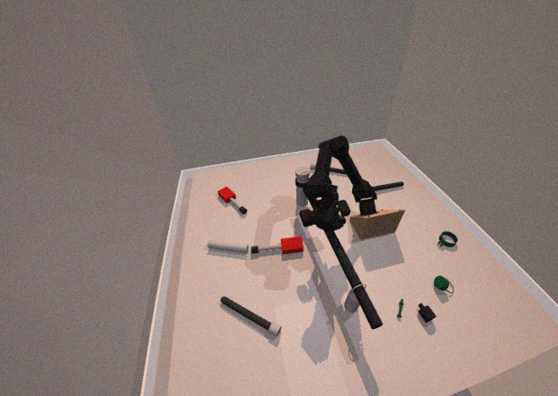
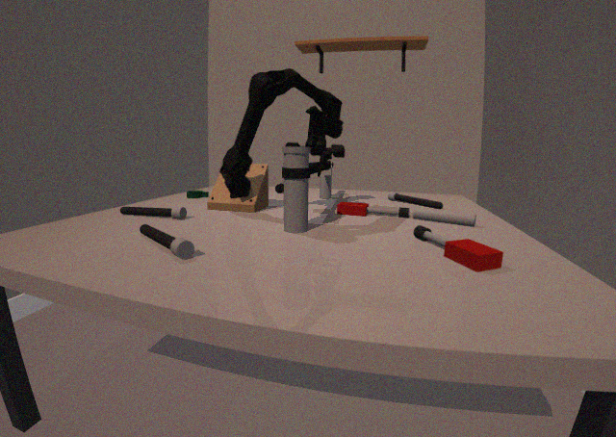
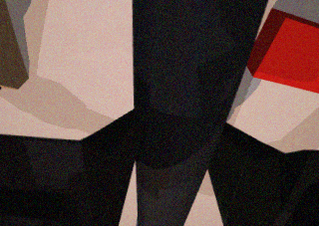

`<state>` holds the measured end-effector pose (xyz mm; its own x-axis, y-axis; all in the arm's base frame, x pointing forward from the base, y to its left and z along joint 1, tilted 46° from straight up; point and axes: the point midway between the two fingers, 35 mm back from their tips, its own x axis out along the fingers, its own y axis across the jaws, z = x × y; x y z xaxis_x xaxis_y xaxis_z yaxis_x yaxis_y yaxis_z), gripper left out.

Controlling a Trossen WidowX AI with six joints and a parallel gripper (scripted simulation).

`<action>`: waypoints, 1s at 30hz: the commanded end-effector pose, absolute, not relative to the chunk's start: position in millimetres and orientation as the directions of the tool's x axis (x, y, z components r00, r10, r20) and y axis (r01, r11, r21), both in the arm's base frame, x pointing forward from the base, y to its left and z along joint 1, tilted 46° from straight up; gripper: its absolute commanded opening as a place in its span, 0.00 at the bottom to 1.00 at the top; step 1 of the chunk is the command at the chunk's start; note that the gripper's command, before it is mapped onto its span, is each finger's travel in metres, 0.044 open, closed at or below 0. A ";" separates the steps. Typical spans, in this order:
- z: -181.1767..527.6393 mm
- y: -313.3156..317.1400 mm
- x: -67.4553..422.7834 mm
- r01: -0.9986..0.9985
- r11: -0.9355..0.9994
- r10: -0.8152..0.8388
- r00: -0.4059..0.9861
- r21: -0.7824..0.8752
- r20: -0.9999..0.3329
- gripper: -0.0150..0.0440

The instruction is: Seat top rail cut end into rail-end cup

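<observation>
The big grey post (image 1: 302, 198) (image 2: 295, 206) stands upright with the black brace band (image 2: 295, 172) high on it, a little below its cap (image 2: 295, 148). The black rail (image 1: 349, 269) (image 3: 184, 52) runs through the loop (image 1: 359, 286) of the small post (image 1: 351, 303) (image 2: 325, 188), its far end sticking out beyond. My gripper (image 1: 329, 228) (image 3: 170, 117) is shut on the rail near its post-side end, beside the big post. A dark piece reaches from the band toward the gripper. The rail-end cup and cut end are dark and partly hidden, so I cannot tell whether they meet.
A wooden wedge (image 1: 378, 225) (image 2: 253, 193) stands beside the arm. Two red-ended tools (image 1: 291, 244) (image 2: 473, 254), a grey tube (image 1: 227, 248) (image 2: 443, 217) and a black rod (image 1: 248, 313) lie on the other side. Green parts (image 1: 441, 283) and a black fitting (image 1: 426, 312) lie beyond the small post.
</observation>
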<state>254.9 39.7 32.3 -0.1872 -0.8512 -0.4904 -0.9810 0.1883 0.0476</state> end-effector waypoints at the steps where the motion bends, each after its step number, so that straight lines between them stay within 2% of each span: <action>1: 38.3 37.1 256.5 -0.982 0.183 -0.853 -0.178 0.038 -0.491 0.25; 30: 46.5 25.2 252.1 -0.981 0.187 -0.853 -0.185 0.045 -0.488 0.25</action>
<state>252.4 27.4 39.6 -0.1916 -0.8441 -0.5008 -0.9796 0.1958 0.0448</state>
